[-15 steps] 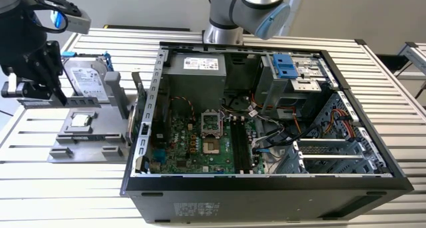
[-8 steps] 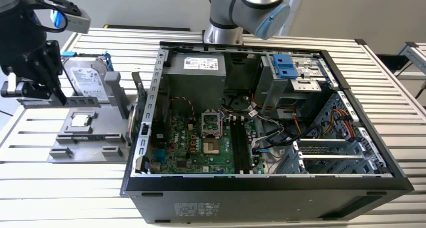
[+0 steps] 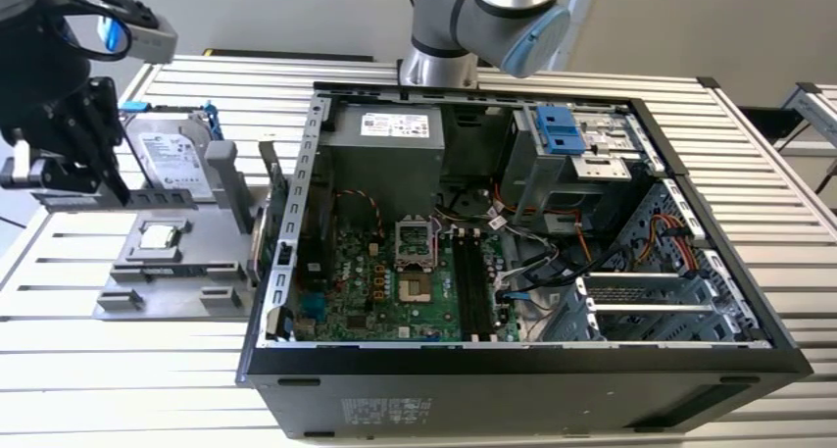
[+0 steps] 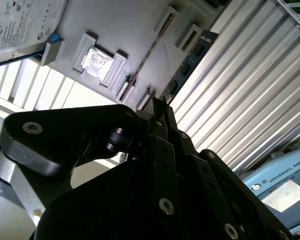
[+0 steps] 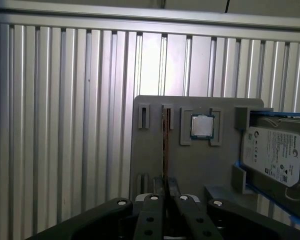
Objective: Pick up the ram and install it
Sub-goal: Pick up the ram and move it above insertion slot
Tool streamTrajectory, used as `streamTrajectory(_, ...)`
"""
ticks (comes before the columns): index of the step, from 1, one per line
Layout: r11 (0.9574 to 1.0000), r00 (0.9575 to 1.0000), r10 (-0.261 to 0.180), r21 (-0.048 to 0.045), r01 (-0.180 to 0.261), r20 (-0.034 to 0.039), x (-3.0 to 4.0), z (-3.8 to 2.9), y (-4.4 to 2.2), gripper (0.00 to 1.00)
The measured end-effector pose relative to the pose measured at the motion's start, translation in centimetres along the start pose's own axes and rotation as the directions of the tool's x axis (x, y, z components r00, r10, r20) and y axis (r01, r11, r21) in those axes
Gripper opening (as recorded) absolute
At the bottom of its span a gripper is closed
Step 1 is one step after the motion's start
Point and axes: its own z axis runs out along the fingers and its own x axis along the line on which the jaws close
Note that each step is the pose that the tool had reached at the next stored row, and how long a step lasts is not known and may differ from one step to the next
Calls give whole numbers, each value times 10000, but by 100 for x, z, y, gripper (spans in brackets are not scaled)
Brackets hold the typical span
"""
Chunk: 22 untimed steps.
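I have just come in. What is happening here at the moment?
One robot arm is at work beside an open computer case. Its gripper hangs above the grey parts tray, on the exterior view's left of the case. The tray holds the hard drive and the processor. In the second wrist view the ram shows just past the gripper's tip, along the tray's side. Whether it is already gripped I cannot tell; it is not yet in the case.
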Motion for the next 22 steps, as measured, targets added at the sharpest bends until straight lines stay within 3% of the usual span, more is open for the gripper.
streamTrajectory(22, 10000, 10000, 0, 0, 0, 0, -1, -56, 0, 0)
